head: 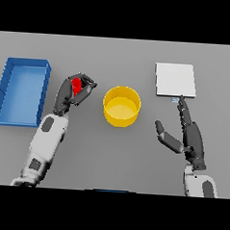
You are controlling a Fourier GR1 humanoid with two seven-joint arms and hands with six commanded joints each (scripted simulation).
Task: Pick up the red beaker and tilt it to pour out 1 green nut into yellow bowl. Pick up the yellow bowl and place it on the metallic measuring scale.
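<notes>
— Where was the red beaker [76, 86]?
— In the left robot hand [70, 94], fingers curled round it, just left of the yellow bowl [122, 106] and right of the blue tray [8, 74].
— And the bowl?
— It sat on the grey tabletop [109, 155], mid-scene; I could see that no nut lay inside.
— The other side?
— The right robot hand [190, 136] was open, fingers straight, thumb spread — fingertips reaching the near edge of the pale square scale [175, 79]
</notes>
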